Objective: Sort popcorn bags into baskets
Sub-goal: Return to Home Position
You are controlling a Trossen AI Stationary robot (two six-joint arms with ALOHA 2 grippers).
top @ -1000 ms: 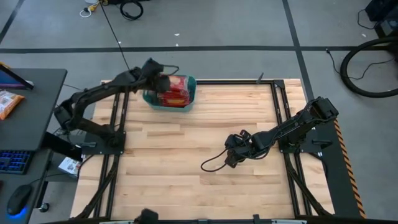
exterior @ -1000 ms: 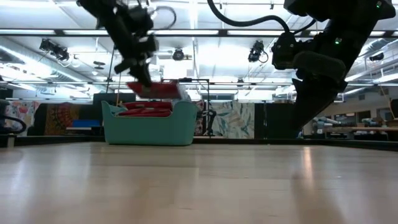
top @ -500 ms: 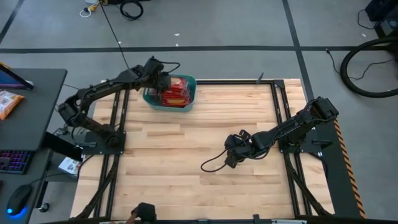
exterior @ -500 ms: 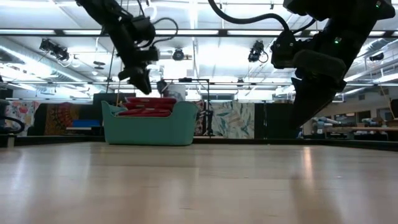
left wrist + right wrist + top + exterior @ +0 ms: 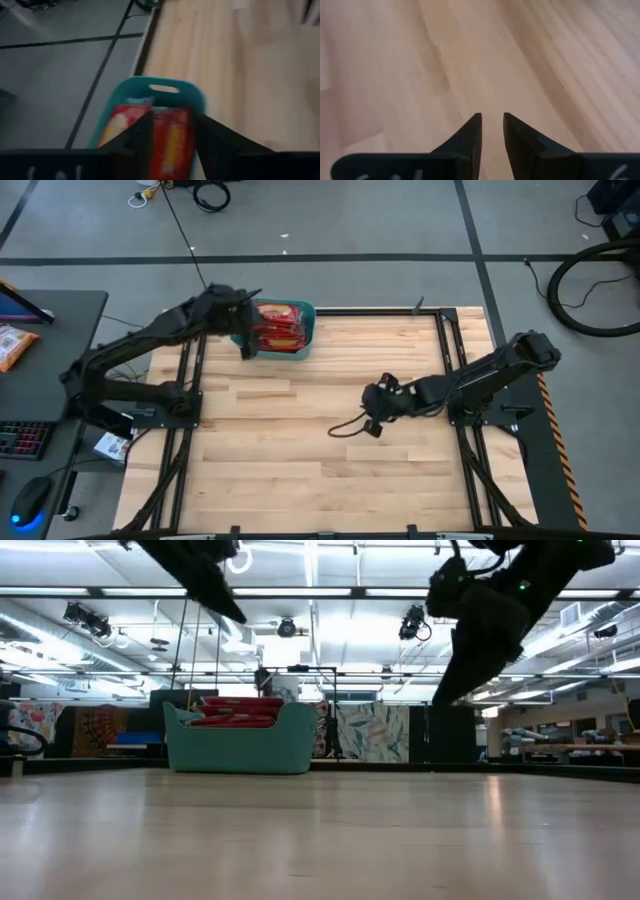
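The teal basket (image 5: 306, 310) stands at the table's far edge, left of centre, also seen in the low view as the basket (image 5: 240, 750) and in the left wrist view as the basket (image 5: 165, 83). Several red popcorn bags (image 5: 278, 326) lie stacked flat in it, their tops just above the rim (image 5: 240, 712). My left gripper (image 5: 245, 343) hovers open over the basket's near-left corner, high above it, with the bags (image 5: 172, 137) showing between its fingers. My right gripper (image 5: 372, 418) hangs over the table's middle, empty, its fingers (image 5: 492, 117) almost together.
Bare wood (image 5: 300, 470) spans the table's near half. A dark cable loop (image 5: 346, 430) lies beside my right gripper. A black frame (image 5: 440, 340) borders the table. On the desk to the left lie an orange snack bag (image 5: 15, 345) and a keyboard (image 5: 25, 438).
My left gripper, which held a red bag over the basket, has let it go onto the stack, then risen and drawn back toward the table's left and near edges. My right gripper has risen and moved slightly toward the far edge.
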